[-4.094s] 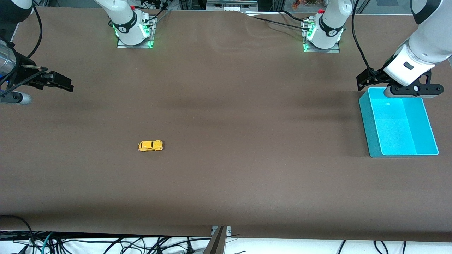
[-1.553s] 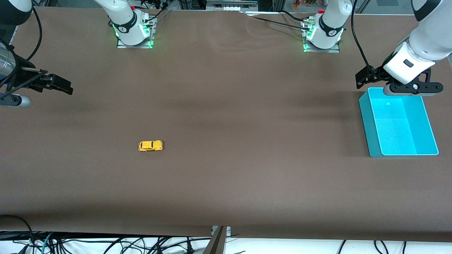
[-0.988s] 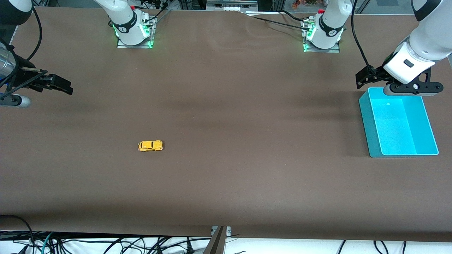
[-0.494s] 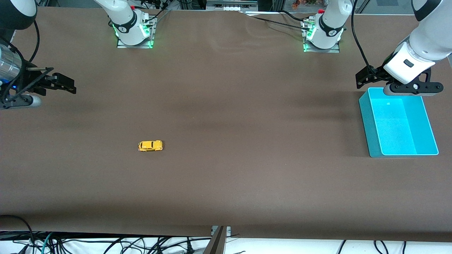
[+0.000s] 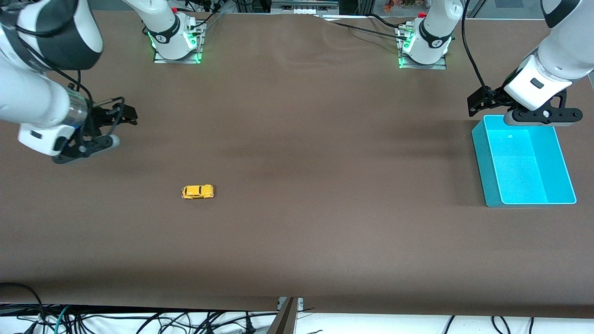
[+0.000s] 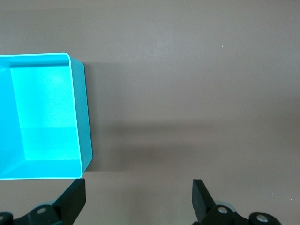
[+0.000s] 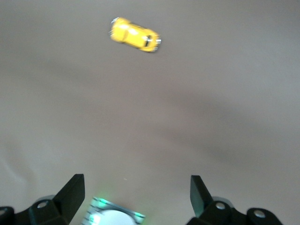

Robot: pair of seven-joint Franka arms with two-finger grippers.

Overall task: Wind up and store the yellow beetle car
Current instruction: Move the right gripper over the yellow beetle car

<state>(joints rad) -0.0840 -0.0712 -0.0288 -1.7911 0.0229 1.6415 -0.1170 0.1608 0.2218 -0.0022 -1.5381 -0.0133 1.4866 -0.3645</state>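
Observation:
The yellow beetle car stands alone on the brown table, toward the right arm's end; in the right wrist view the car shows well ahead of the fingers. My right gripper hangs open over bare table, well short of the car, and the right wrist view shows nothing in that gripper. Over the table just off the cyan bin's rim, my left gripper waits open. Seen from the left wrist, that gripper is empty.
The cyan bin sits at the left arm's end of the table with nothing in it; its wall shows in the left wrist view. Both arm bases stand along the table's back edge. Cables hang below the front edge.
The right arm has swung in from the table's end toward the middle, bringing its gripper closer to the car. Car, bin and left arm have not moved.

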